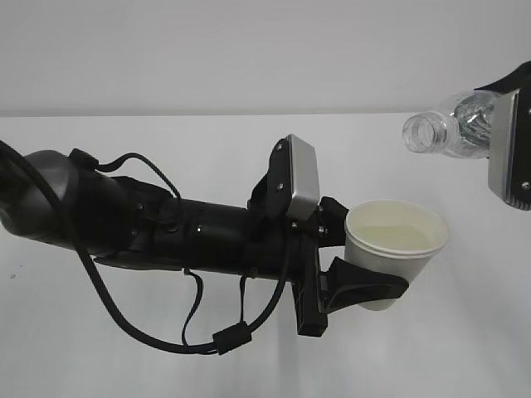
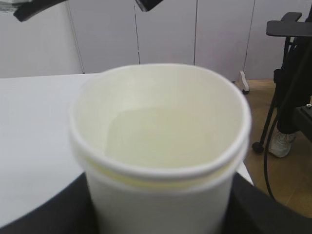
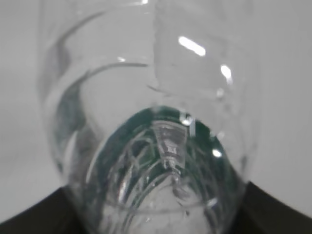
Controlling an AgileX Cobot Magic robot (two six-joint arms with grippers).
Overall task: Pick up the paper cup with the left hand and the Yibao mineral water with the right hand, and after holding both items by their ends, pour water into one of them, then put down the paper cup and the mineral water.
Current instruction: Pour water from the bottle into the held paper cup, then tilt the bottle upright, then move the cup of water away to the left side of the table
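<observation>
Side-on exterior; wrist close-ups, paper cup (image 1: 397, 249) and bottle

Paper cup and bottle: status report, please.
Left hand shut on paper cup, upright, liquid inside. Right hand holds Yibao mineral water tipped, mouth above cup. Nothing between them.

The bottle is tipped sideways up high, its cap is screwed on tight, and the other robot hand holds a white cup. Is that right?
Not quite: the bottle has no cap. The exterior view shows its open mouth pointing left, above the white paper cup. The rest is right: the right hand holds it tipped sideways, and the left hand grips the cup.
</observation>
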